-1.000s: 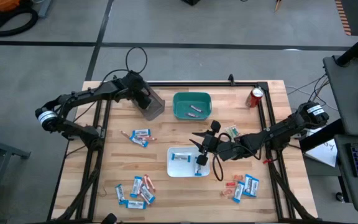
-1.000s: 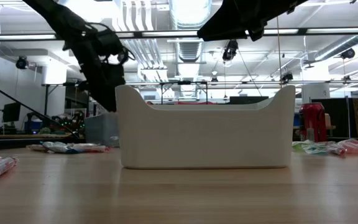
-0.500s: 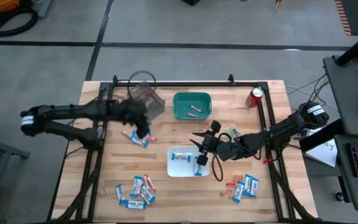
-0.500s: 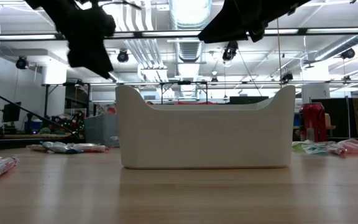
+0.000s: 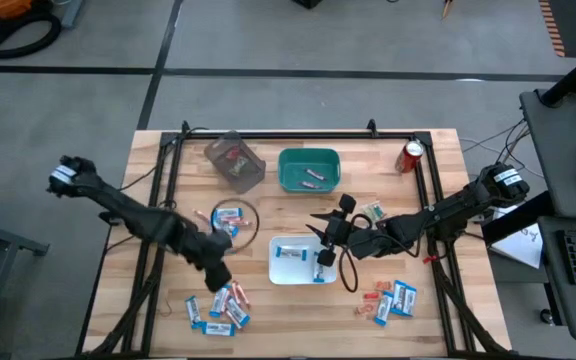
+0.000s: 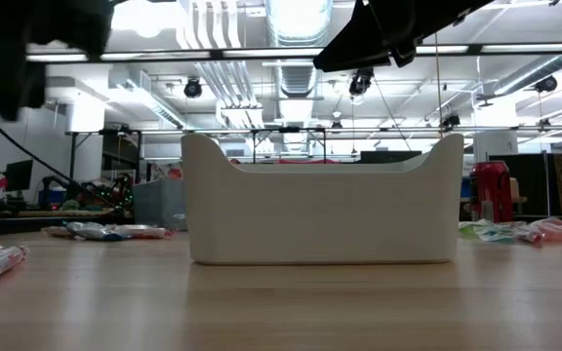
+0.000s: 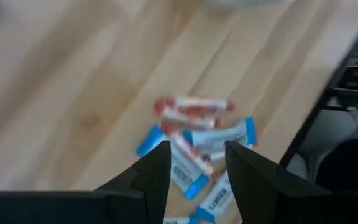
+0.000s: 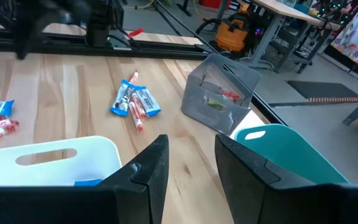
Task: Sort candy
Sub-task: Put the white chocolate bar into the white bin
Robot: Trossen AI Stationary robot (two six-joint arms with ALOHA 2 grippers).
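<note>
Now the candy is scattered in clumps across the desk [image 5: 428,180]: a near-left pile [image 5: 218,305] of blue-and-white packets and pinkish sticks, a smaller bunch [image 5: 226,217] farther back on the left, and another cluster [image 5: 390,299] near right. Two blue packets lie in the white bin [image 5: 280,271] at centre, two small pieces sit in the green bin [image 5: 308,169] behind it, and red bits show in the clear grey bin [image 5: 235,161] far left, so each sort looks to have its own container. Hanging right over the near-left pile is the left tool [image 7: 194,168], fingers apart and framing the packets, poised, I'd say, for a pick. Meanwhile the right tool [image 5: 328,238] hovers at the white bin's right edge, fingers parted and nothing between them, likely waiting. A red soda can [image 5: 411,155] stands far right, clear of it all.
</note>
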